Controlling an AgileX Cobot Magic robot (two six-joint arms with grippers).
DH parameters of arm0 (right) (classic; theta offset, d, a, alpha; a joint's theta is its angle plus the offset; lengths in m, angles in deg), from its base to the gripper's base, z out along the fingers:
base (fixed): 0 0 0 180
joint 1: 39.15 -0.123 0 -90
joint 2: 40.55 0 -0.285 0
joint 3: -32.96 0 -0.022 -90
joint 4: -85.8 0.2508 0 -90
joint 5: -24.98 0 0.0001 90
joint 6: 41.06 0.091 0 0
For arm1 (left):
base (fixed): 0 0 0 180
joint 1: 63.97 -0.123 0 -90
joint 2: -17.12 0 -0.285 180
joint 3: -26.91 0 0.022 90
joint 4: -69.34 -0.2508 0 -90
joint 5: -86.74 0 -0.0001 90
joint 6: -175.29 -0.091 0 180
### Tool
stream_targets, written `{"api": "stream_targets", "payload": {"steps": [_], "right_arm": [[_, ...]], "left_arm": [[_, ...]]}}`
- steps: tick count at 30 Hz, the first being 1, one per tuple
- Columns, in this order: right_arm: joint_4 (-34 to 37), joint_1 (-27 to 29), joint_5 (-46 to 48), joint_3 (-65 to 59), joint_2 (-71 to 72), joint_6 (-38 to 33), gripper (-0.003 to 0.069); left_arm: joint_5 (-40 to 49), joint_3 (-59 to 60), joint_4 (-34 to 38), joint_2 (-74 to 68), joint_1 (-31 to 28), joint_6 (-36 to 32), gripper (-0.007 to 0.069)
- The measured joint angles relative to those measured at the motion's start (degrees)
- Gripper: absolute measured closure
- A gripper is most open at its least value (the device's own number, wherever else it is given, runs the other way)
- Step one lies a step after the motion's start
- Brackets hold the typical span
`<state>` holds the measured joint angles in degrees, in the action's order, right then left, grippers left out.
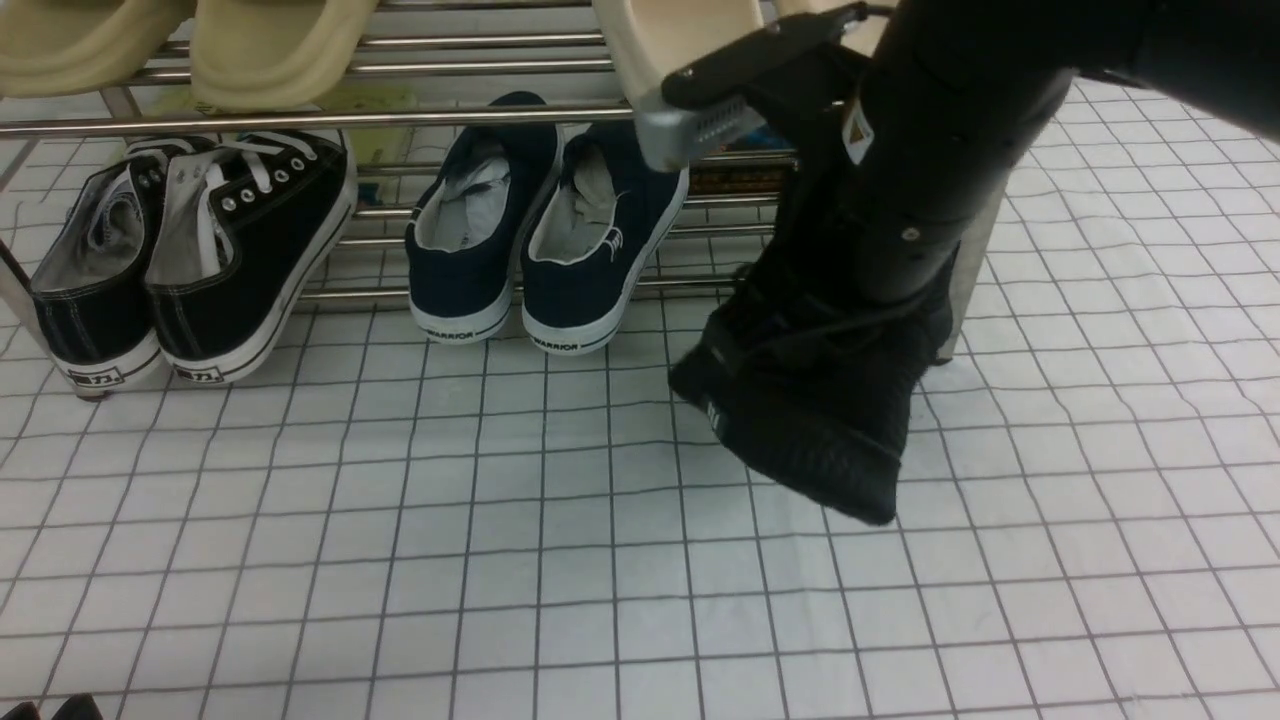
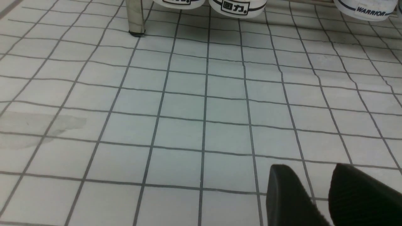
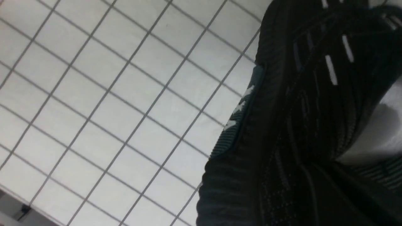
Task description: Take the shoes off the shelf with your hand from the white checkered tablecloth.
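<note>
A black knit shoe hangs in front of the right end of the steel shelf [image 1: 400, 118], in the air over the white checkered tablecloth [image 1: 500, 560]. My right arm [image 1: 950, 150] reaches down to it; its gripper holds the shoe up off the cloth and its fingers are hidden. In the right wrist view the shoe fills the right half close up, with small white dashes and white paper stuffing [image 3: 380, 131]. My left gripper [image 2: 311, 168] hovers low over the cloth at the front left, black fingers [image 2: 289, 194] apart and empty. Its tips show in the front view [image 1: 50, 708].
The black canvas white-laced pair [image 1: 190, 250] and the navy WARRIOR pair [image 1: 540, 230] sit on the shelf's lower tier. Beige slippers [image 1: 270, 45] rest on the upper tier. A shelf post [image 2: 135, 17] stands on the cloth in the left wrist view.
</note>
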<state>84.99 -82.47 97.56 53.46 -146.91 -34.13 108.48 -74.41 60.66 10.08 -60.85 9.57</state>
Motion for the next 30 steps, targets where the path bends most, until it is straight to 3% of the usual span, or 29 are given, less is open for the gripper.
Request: {"api": "stream_targets", "payload": {"steps": [5,18,26,30], "right_arm": [[-0.7,-3.2,0.0,-2.6,0.1,0.3,0.0634],[-14.3,-4.5,-0.9,-2.5,0.0,2.7,0.0631],[-9.5,-4.5,-3.1,-2.5,-3.5,5.9,0.0613],[-3.9,-4.7,-2.4,-2.5,-8.3,8.0,0.0508]], "left_arm": [[0.0,0.0,0.0,0.0,0.0,0.0,0.0385],[0.0,0.0,0.0,0.0,0.0,0.0,0.0385],[0.0,0.0,0.0,0.0,0.0,0.0,0.0385],[0.0,0.0,0.0,0.0,0.0,0.0,0.0385]]}}
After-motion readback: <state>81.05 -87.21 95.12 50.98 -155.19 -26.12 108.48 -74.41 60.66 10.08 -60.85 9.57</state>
